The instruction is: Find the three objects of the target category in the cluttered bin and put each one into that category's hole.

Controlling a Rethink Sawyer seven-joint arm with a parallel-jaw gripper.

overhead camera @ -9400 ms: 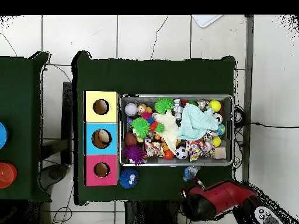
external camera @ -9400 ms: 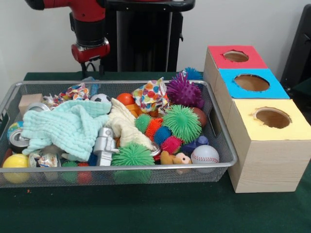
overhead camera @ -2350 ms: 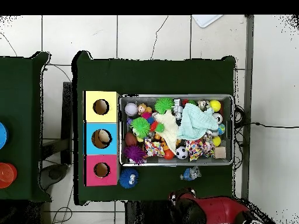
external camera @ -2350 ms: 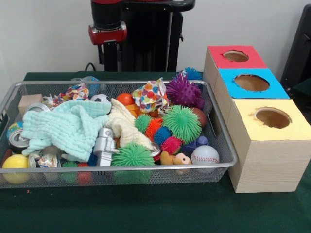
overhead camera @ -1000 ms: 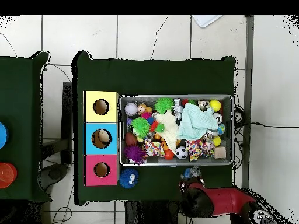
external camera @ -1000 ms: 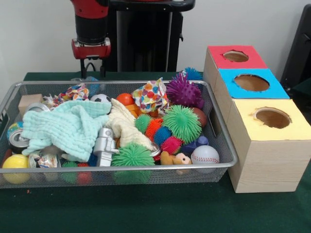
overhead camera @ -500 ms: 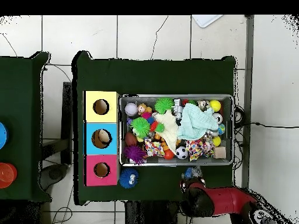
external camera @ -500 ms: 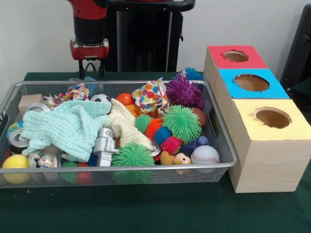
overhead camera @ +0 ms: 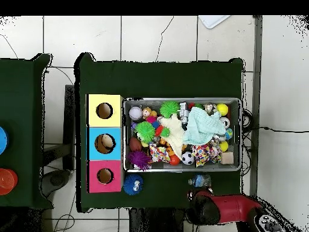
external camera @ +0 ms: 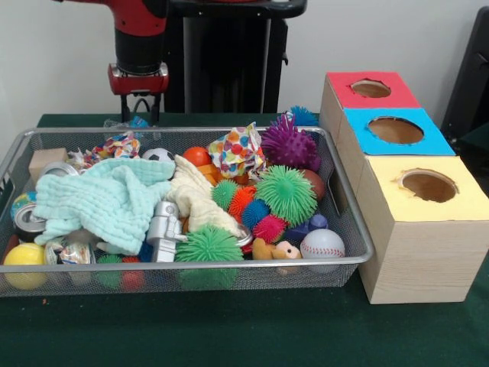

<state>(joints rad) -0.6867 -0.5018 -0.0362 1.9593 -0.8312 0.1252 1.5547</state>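
Note:
The wire bin (external camera: 348, 222) holds a heap of toys: a purple spiky ball (external camera: 289, 145), a green spiky ball (external camera: 286, 194), a second green one (external camera: 208, 245), a baseball (external camera: 322, 244), a mint cloth (external camera: 107, 200) and a silver robot figure (external camera: 163, 229). Three wooden boxes with holes stand beside it, topped red (external camera: 371, 89), blue (external camera: 395, 131) and yellow (external camera: 428, 186). My gripper (external camera: 139, 116) hangs open behind the bin's far left rim, just above a small blue and clear crinkly item (external camera: 131, 123) lying outside the bin (overhead camera: 199, 180).
A blue spiky ball (external camera: 304, 116) sits on the green table behind the bin, by the red box. In the overhead view my red arm (overhead camera: 232, 208) reaches in from the bottom right. The bin also holds cans, a wooden block (external camera: 46, 160) and a yellow ball (external camera: 24, 256).
The gripper has shifted only slightly above the blue crinkly item. Nothing in the bin has moved.

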